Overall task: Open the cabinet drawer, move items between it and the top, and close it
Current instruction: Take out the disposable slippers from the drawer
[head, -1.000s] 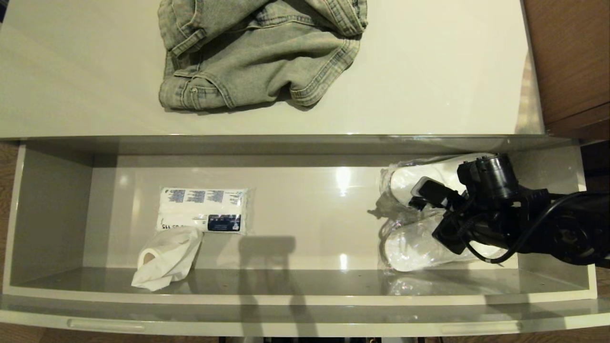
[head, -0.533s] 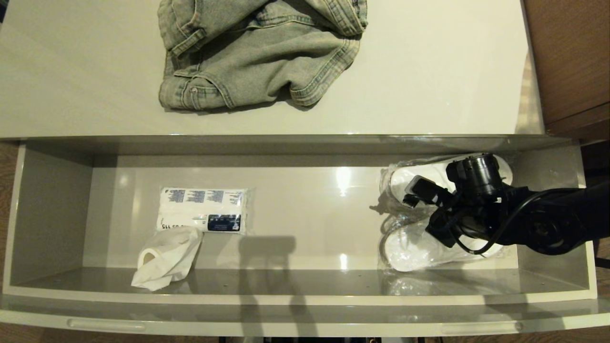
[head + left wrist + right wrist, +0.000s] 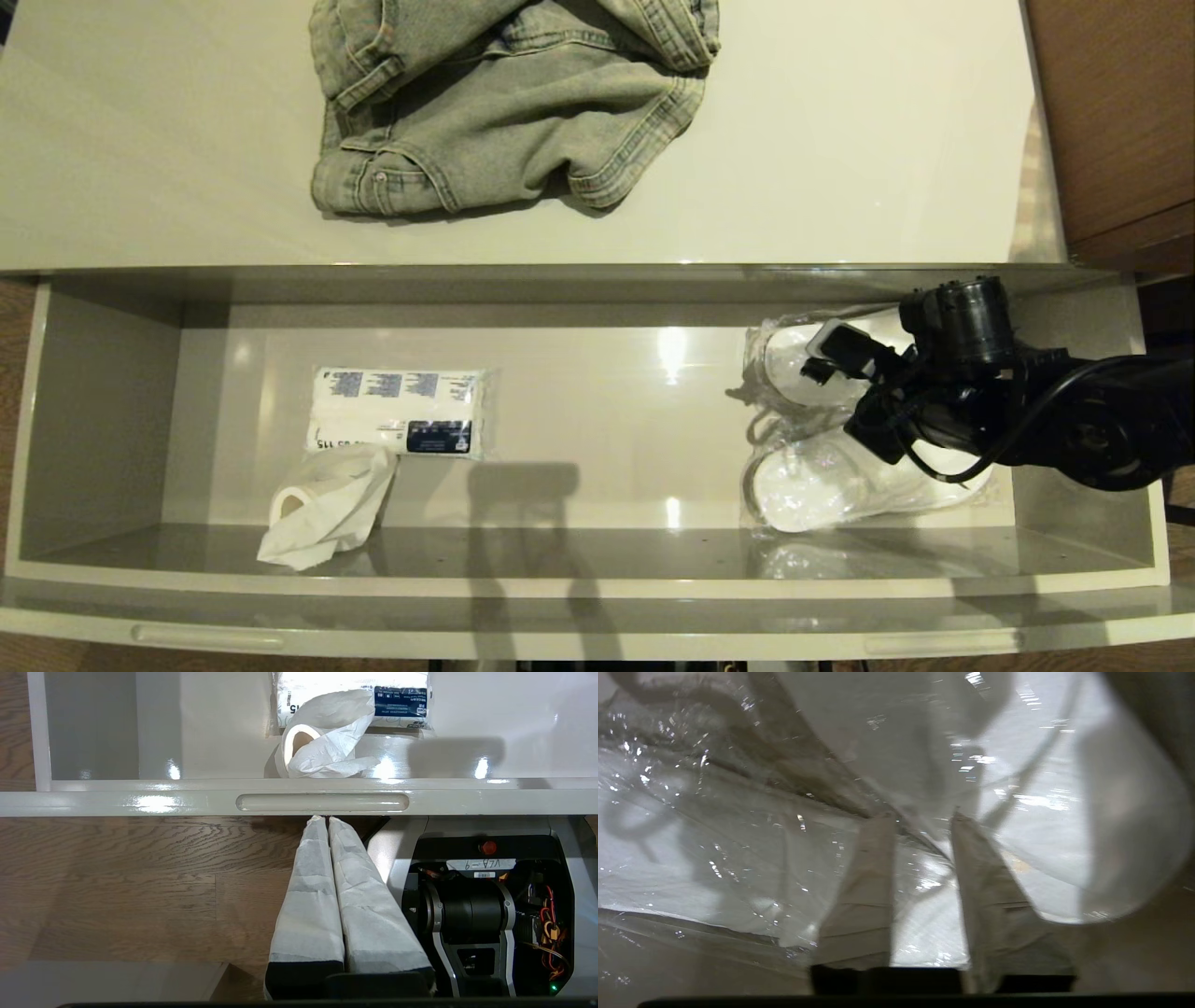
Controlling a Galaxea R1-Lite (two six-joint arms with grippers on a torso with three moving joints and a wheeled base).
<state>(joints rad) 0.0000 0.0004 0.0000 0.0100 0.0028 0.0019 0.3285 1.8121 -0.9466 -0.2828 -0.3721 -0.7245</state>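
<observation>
From the head view we see the drawer (image 3: 103,411) pulled fully out below the top (image 3: 840,140), on which a crumpled pair of jeans (image 3: 509,103) lies. In the drawer's right end are the slipper packs (image 3: 822,476), lying flat on the drawer floor, and the right arm reaches in over them; its pincer is hidden beneath the wrist there. At the drawer's left-centre sit a tissue pack (image 3: 397,411) and, touching its near edge, a white toilet paper roll with a loose end.

In the left wrist view we find the left pincer (image 3: 322,819) with fingers pressed together, empty, just below the drawer's front handle (image 3: 322,802), above the wooden floor (image 3: 140,868).

In the right wrist view the right pincer (image 3: 920,817) has its fingers a little apart, tips against the crinkly clear plastic of the slipper packs (image 3: 738,849); we cannot tell whether any film is pinched.
</observation>
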